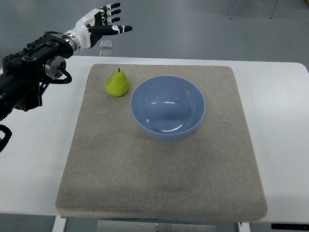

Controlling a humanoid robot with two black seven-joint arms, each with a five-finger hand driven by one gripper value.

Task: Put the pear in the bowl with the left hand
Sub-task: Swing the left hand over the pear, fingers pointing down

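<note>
Nothing done yet: pear [117,84] sits on the mat [159,169] beside the empty bowl [167,107]; left hand [102,21] hovers spread, holding nothing.

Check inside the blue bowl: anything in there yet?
Nothing: the bowl shows only its bare blue bottom. The pear stands on the mat beside it, untouched.

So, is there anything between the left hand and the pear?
No. In the top view, only bare white table and the grey mat edge lie between the open left hand and the pear.
</note>
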